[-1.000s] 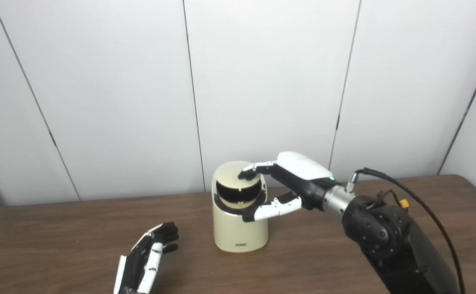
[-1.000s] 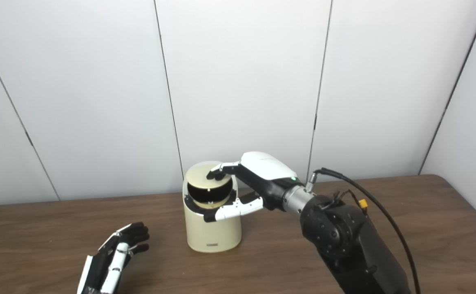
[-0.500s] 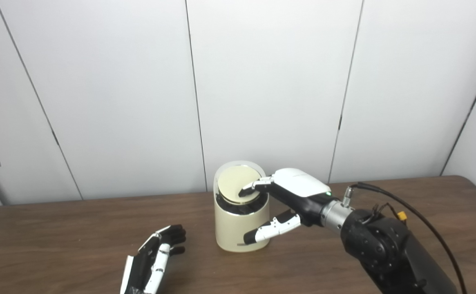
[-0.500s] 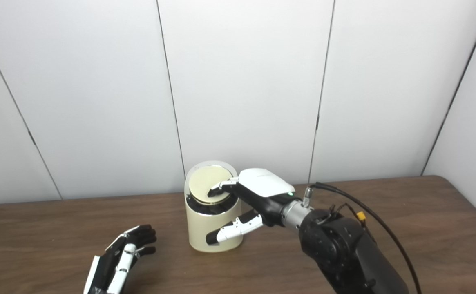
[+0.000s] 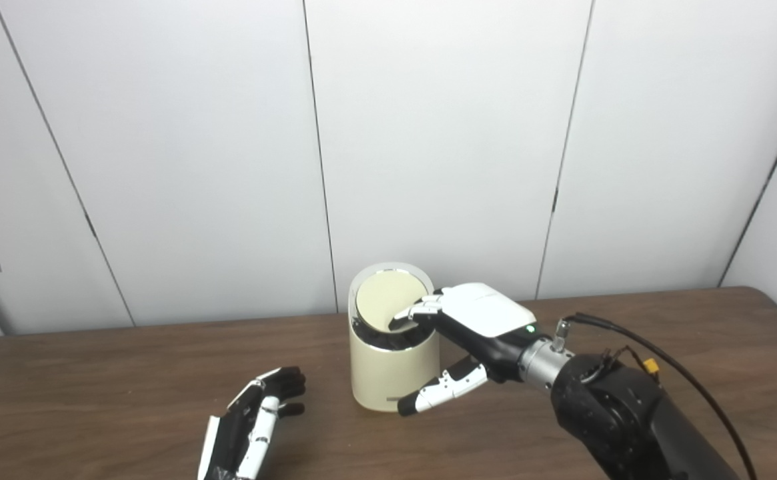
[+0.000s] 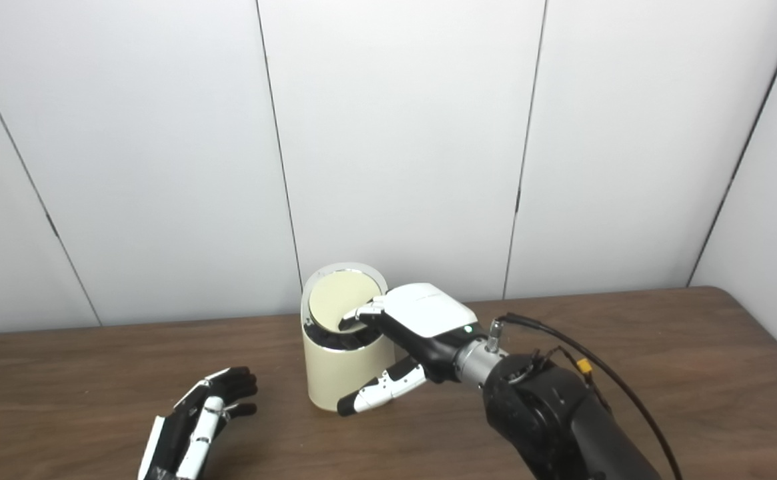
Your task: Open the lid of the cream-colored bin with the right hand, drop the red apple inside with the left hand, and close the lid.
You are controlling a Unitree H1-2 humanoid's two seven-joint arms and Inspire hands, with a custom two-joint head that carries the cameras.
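Observation:
The cream-colored bin (image 5: pixel 378 375) stands on the table near the back middle. Its round lid (image 5: pixel 383 305) lies low in the rim, tilted toward me, with a dark gap showing at its front. My right hand (image 5: pixel 475 328) reaches in from the right with its fingertips (image 5: pixel 409 315) resting on the lid's right front edge. Its thumb (image 5: pixel 438 393) sticks out low in front of the bin and grips nothing. My left hand (image 5: pixel 255 420) is held open and empty above the table, left of the bin. No red apple is in view.
The brown wooden table (image 5: pixel 95 400) runs the width of the view, with white wall panels close behind the bin. A black cable (image 5: pixel 661 347) loops over my right forearm.
The lid has swung down from raised, with the dark opening showing, to nearly flat in the rim. My right hand moved down and toward me with it. The left hand stayed put.

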